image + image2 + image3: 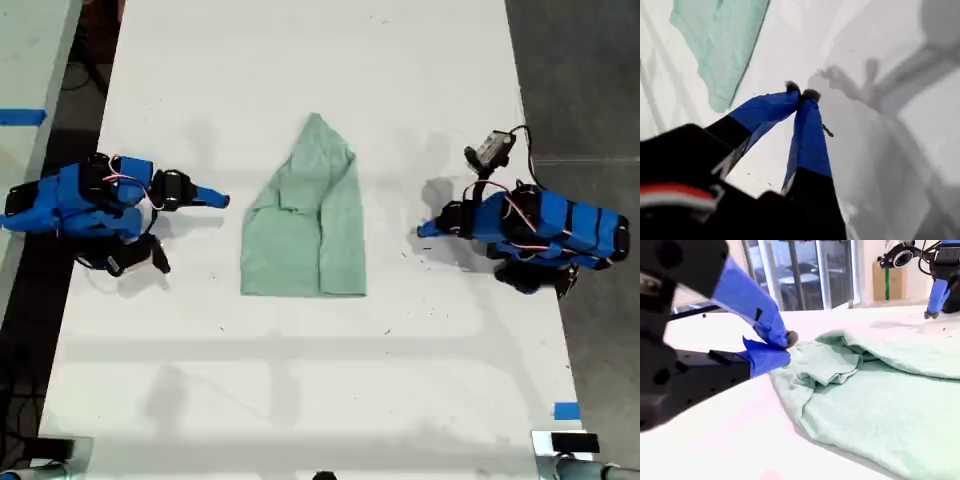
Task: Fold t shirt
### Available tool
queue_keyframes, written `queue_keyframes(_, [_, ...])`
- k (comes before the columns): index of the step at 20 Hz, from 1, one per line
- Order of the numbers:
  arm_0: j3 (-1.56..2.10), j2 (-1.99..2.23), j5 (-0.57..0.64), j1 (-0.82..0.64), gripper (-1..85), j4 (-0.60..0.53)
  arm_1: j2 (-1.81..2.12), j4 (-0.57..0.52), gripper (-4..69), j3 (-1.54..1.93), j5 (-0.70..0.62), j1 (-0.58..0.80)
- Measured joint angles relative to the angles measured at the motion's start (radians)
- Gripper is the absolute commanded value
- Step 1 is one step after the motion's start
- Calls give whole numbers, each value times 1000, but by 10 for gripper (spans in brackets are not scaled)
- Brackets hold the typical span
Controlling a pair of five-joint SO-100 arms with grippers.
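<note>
In the exterior view the t shirt lies folded at the white table's middle, one arm at its 9 o'clock, another at 3 o'clock, both apart from it. The first wrist view shows my first gripper clenched on nothing, the shirt nearby. The second wrist view shows my second gripper pinched closed just beside the shirt's edge.

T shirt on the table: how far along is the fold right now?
Done: the t shirt lies folded into a narrow shape, pointed toward the exterior view's top. In hand: nothing; my first pincer and my second pincer are both shut and look empty, one on each side of the cloth. Left: probably a crosswise fold, plus smoothing the rumpled layers near the point.
</note>
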Motion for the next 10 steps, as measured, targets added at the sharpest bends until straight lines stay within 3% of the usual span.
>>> queue_keyframes(4, [0, 0, -55, 0, -2, 29, 6, 120, -15, -11, 66, 3])
queue_keyframes(10, [-133, -212, -98, 3, 5, -8, 8, 120, -15, -12, 92, 3])
